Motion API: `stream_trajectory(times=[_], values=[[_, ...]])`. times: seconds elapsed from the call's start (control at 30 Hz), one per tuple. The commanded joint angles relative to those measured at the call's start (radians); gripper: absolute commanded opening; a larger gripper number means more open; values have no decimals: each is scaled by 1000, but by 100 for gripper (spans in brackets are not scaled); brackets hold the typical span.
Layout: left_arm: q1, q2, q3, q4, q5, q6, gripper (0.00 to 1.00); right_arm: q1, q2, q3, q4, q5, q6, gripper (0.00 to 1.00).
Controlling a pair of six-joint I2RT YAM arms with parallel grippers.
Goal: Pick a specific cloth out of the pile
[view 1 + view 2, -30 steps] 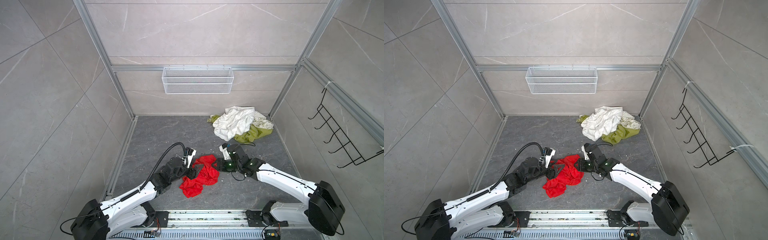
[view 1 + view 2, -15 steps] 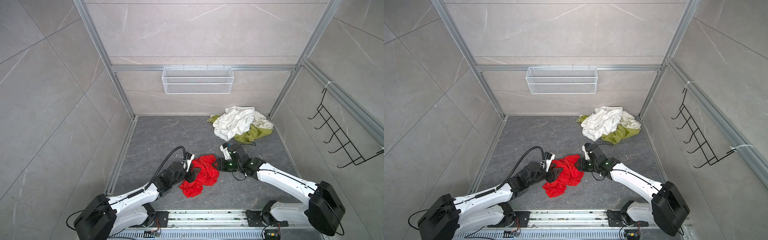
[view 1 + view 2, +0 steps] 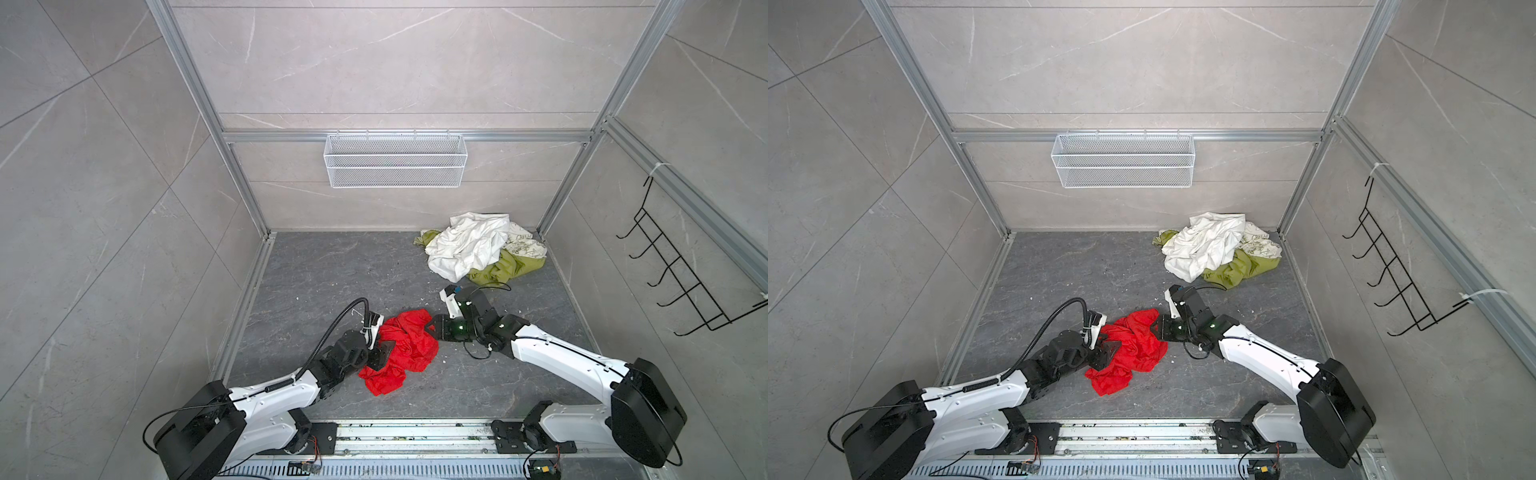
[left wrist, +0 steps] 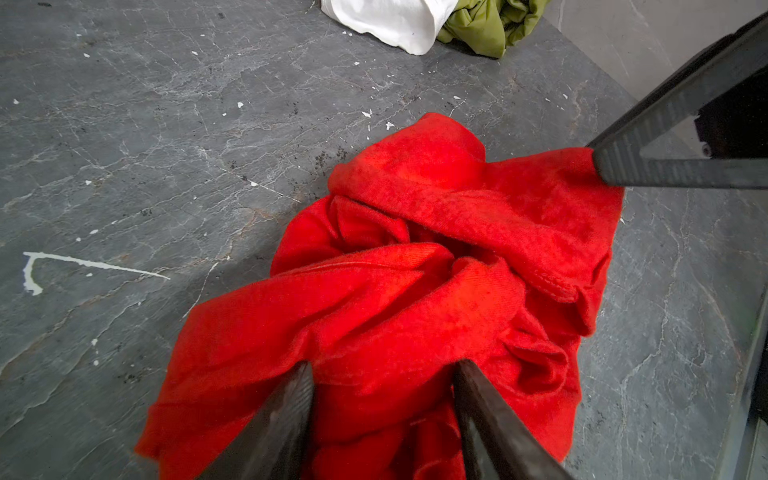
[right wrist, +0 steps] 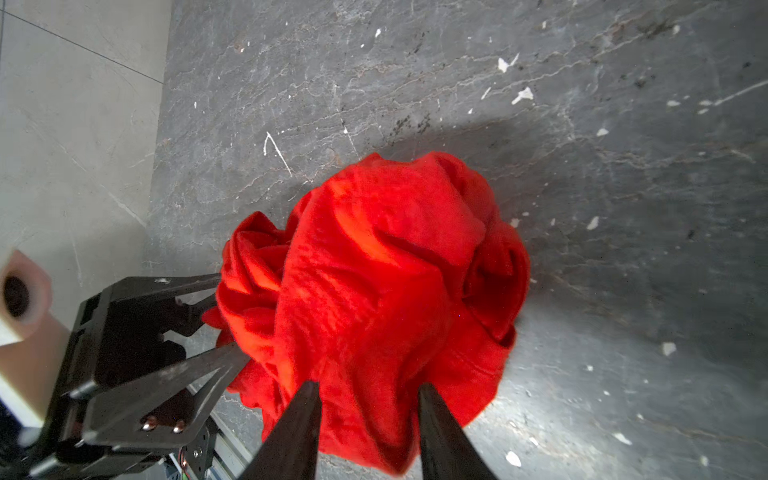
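The cloth is bright red and lies crumpled on the dark floor between my two arms. My left gripper is pushed into its left side, jaws part open around a thick fold. My right gripper holds the far right edge, red fabric filling the gap between its jaws. The pile of white, olive-green and printed cream cloths sits apart in the back right corner.
A white wire basket hangs on the back wall. A black hook rack is on the right wall. Tiled walls with metal frames close in the floor, and a rail runs along the front edge.
The left gripper has slid a little toward the front and closed further into the red cloth. The cloth has barely changed between the two grippers. The right gripper has barely moved.
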Motion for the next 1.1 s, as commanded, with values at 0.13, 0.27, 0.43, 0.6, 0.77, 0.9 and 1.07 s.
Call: stream_trajectory(times=[0.13, 0.27, 0.43, 0.6, 0.77, 0.9, 1.07], values=[[6, -155, 37, -130, -39, -14, 58, -27, -94, -11, -24, 77, -35, 42], [5, -257, 66, -232, -110, -1, 60, -31, -171, -22, -12, 116, -81, 43], [7, -340, 133, -345, -137, 18, 62, -46, -244, -27, 10, 229, -146, 45], [23, -317, 233, -438, -140, 60, 64, -67, -269, -39, 85, 339, -219, 52], [161, -265, 308, -512, -66, 66, 75, -71, -325, -87, 174, 568, -318, 78], [272, -218, 364, -561, -49, 59, 84, -72, -349, -122, 247, 805, -422, 99], [296, -152, 407, -592, -295, -31, 100, -73, -209, -150, 368, 914, -606, 100]])
